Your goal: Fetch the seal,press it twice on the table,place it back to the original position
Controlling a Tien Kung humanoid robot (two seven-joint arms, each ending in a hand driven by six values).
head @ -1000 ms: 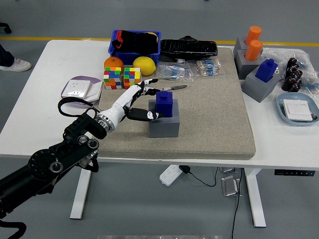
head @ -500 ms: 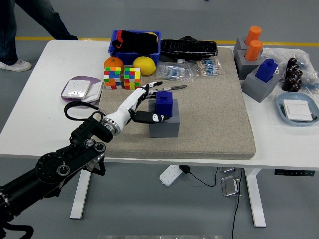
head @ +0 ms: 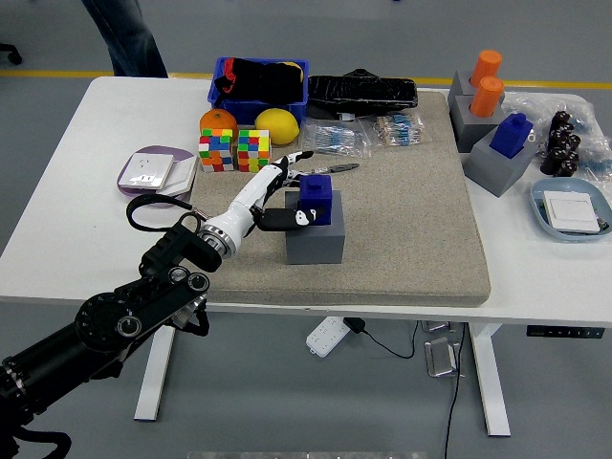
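So my left hand [head: 279,191] is up against the seal [head: 314,190], the blue block sitting on its grey stand [head: 316,234] a bit left of the mat's [head: 402,229] middle. Thumb sits low at the seal's front-left side, the other fingers fan out past its far-left corner. Honestly can't tell whether it's actually clamped on or just touching. The right arm isn't in the shot.

Room to move: the mat from the stand out toward 3 o'clock is bare all the way to its right edge, and toward 6 o'clock it's clear to the front edge too. Things get tight at 12 o'clock, with a pen [head: 330,168] just behind the seal, then bagged bits [head: 368,134] and a black bag [head: 361,92]. At 10 to 11 o'clock sit two cubes [head: 235,150], an orange [head: 217,121], a lemon [head: 276,124] and a blue bin [head: 258,84] near the table's [head: 67,220] far edge. At 9 o'clock, off the mat, a white socket box [head: 156,169].

Far right there's a second blue seal [head: 512,134] on its own stand, two orange ones [head: 486,81] and a tray [head: 572,210] at the table edge.

No writing is legible from up here.
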